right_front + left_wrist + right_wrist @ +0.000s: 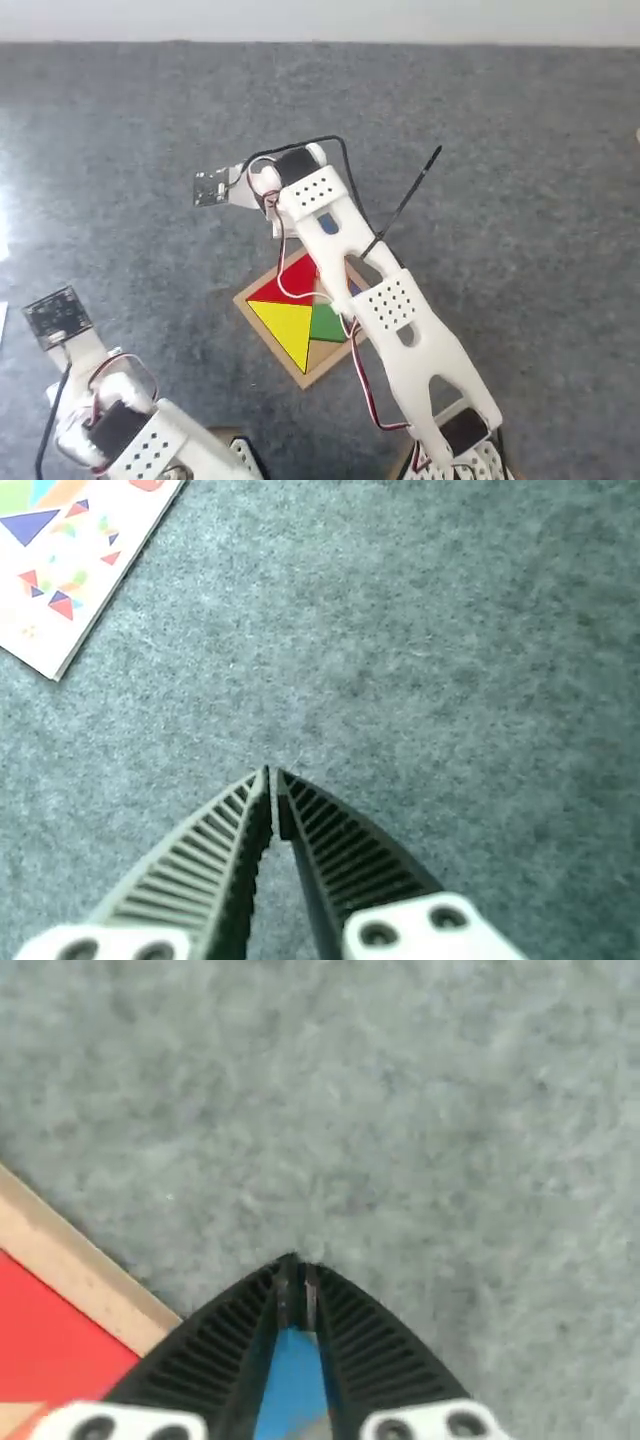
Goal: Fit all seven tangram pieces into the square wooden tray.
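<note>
Right tool (298,1264) tight on blue piece (290,1372) (outline mostly hidden)

The right arm (385,300) overhangs the tray (322,355), blocking approach from above.

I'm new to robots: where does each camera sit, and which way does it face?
High view: fixed above, looking down at the wooden tray, left arm and right arm.
Left wrist view: on the left wrist, facing table and printed sheet; shut left gripper shows.
Right wrist view: on the right wrist, facing table; right gripper clamps a blue piece.
Shared: high and right wrist views show the red piece.
</note>
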Controlling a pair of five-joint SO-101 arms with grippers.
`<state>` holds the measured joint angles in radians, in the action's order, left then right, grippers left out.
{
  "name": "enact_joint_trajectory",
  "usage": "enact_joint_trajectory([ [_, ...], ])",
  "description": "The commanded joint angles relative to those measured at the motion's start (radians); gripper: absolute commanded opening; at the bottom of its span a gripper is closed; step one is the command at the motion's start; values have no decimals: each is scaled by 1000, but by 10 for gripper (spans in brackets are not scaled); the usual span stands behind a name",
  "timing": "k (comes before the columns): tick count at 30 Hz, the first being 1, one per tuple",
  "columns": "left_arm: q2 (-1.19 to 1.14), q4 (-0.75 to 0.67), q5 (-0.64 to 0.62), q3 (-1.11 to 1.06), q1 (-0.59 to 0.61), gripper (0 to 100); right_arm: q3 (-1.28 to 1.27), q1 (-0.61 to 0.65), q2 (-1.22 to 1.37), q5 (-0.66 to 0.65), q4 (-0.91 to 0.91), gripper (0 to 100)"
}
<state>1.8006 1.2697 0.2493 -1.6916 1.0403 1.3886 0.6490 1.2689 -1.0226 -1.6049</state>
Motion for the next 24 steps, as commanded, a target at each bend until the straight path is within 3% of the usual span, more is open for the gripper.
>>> enact_joint_trajectory([
  [1, 18, 0, 8, 16, 6, 13, 101, -35, -22, 71, -45, 101],
  [5, 18, 0, 8, 16, 6, 13, 284, -5, -22, 169, -185, 266],
  [9, 18, 0, 8, 16, 6, 13, 253, -13, -73, 216, -186, 243],
  [17, 18, 0, 8, 16, 6, 13, -81, -41, -125, 365, -186, 249],
  [24, 18, 0, 8, 16, 6, 13, -106, -50, -120, 391, -186, 251],
])
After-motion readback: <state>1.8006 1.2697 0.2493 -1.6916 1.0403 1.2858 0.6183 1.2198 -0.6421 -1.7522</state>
